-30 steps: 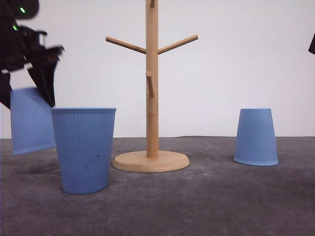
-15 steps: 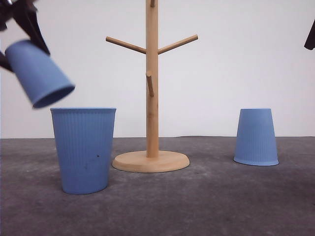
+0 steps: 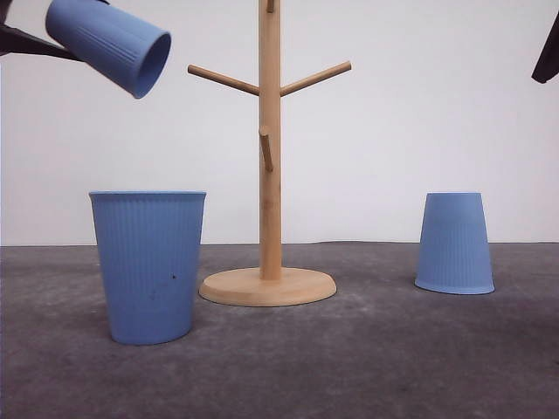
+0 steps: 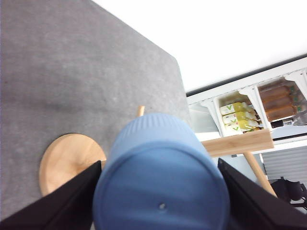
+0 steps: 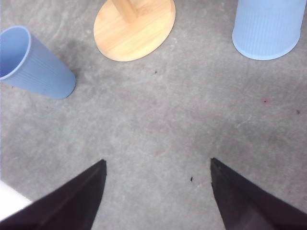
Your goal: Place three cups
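My left gripper [image 4: 160,203] is shut on a light-blue ribbed cup [image 3: 109,42], its dark fingers [image 4: 62,206] on either side of the base. The cup hangs high at the left, tipped nearly sideways. Its mouth faces the upper left peg [image 3: 224,79] of the wooden stand [image 3: 270,148] and stays short of the peg's tip. A second cup [image 3: 148,266] stands upright left of the stand's base. The third cup [image 3: 454,243] sits upside down at the right. My right gripper [image 5: 158,191] hovers open above bare table, nothing between its fingers.
The stand's round base [image 5: 134,28] rests mid-table on the grey mat [image 3: 349,358]. More pegs stick out to the right [image 3: 316,78] and lower front [image 3: 265,148]. Shelves with bottles [image 4: 240,115] lie beyond the table's far edge. A dark part of the right arm [image 3: 548,57] is at the top right.
The left gripper has lifted its cup from table height up and to the right, tipping it from near upright to almost sideways toward the left peg. The other cups stayed put, and the right arm moved a little further into view.
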